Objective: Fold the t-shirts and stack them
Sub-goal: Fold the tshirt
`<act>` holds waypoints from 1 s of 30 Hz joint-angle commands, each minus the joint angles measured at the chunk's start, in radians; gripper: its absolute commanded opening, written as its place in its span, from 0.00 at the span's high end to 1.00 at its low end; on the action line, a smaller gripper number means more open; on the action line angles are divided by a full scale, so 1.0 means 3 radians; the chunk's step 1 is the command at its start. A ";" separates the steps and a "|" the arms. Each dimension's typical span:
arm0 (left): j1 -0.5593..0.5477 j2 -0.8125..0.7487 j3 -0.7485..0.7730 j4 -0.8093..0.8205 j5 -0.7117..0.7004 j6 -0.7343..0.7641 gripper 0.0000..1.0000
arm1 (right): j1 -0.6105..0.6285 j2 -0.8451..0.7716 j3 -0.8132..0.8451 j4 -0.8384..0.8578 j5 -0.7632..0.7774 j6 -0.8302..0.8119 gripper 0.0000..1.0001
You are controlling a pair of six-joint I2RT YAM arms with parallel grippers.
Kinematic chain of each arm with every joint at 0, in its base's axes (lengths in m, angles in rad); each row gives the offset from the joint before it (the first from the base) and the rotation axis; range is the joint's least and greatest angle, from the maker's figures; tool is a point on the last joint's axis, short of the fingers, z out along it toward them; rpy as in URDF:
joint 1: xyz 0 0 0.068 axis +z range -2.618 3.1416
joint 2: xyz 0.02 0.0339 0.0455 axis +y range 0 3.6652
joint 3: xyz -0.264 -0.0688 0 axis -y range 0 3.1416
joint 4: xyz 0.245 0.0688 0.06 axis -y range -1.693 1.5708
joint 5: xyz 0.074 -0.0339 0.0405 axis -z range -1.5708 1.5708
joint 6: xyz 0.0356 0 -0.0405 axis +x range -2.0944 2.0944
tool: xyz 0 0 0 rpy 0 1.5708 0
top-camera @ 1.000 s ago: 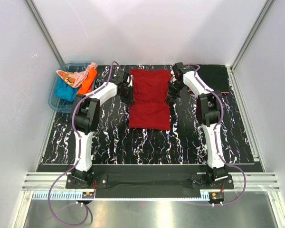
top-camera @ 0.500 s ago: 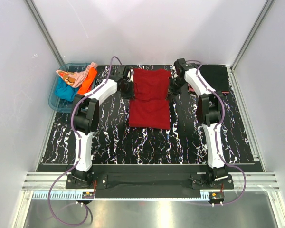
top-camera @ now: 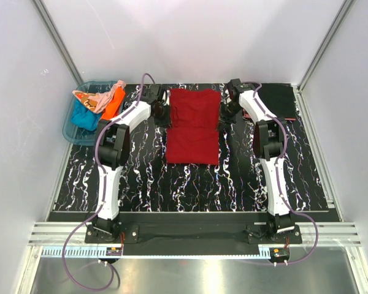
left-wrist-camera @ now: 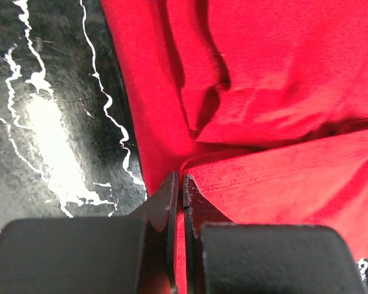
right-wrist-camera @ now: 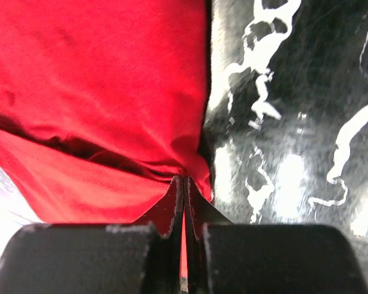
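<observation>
The dark red t-shirt (top-camera: 194, 125) lies in a long folded strip at the back middle of the table. My left gripper (top-camera: 164, 112) is shut on its left edge, with red cloth pinched between the jaws in the left wrist view (left-wrist-camera: 178, 184). My right gripper (top-camera: 224, 113) is shut on its right edge, cloth pinched likewise in the right wrist view (right-wrist-camera: 184, 182). The folded layer of the dark red t-shirt (left-wrist-camera: 276, 92) is drawn toward the back. A black t-shirt (top-camera: 276, 100) lies folded at the back right. Salmon pink (top-camera: 108, 97), teal (top-camera: 84, 116) and orange (top-camera: 112, 109) t-shirts sit in the tub.
The blue translucent tub (top-camera: 70, 130) stands at the back left, beside the left arm. White walls with metal posts close in the back and sides. The black marbled table (top-camera: 190, 184) stretches toward the arm bases.
Both grippers have moved toward the back of the table, carrying the shirt's side edges with them. The shirt's near edge has drawn slightly back.
</observation>
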 commanded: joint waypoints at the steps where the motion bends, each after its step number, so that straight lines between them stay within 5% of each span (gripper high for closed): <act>1: 0.0019 0.0058 0.0166 -0.0006 -0.0031 0.0061 0.98 | -0.0030 0.0070 0.0197 -0.0066 -0.0031 -0.0010 1.00; 3: 0.0019 0.0068 0.0176 -0.0011 -0.0031 0.0056 0.86 | -0.0030 0.0095 0.0233 -0.0071 -0.0031 -0.0030 0.98; 7: 0.0019 -0.0038 0.0212 -0.0103 -0.0118 0.0021 0.58 | -0.0040 0.0141 0.0493 -0.0239 0.0050 -0.0091 0.78; 10: 0.0019 -0.0339 0.0130 -0.0160 -0.0189 0.0031 0.46 | -0.0040 0.0024 0.0591 -0.0439 0.0234 -0.0183 0.61; 14: 0.0024 -0.0795 -0.0150 -0.0033 -0.0002 0.0031 0.46 | -0.0025 -0.0613 0.0046 -0.0369 0.0332 -0.0219 0.53; 16: 0.0019 -0.0938 -0.0466 0.0177 0.0570 -0.0147 0.50 | -0.0015 -0.0895 -0.0593 -0.0129 0.0031 -0.0057 0.52; 21: -0.0031 -0.0985 -0.1291 0.1449 0.1609 -0.0878 0.63 | 0.0215 -0.1459 -0.1759 0.0955 -0.0848 0.0480 0.60; 24: -0.0108 -0.0787 -0.1379 0.1665 0.1728 -0.1058 0.64 | 0.0470 -0.1398 -0.1939 0.1273 -0.1109 0.0706 0.76; 30: -0.0134 -0.0336 -0.0950 0.1084 0.1310 -0.0885 0.67 | 0.0742 -0.1158 -0.2093 0.1570 -0.1222 0.0870 0.87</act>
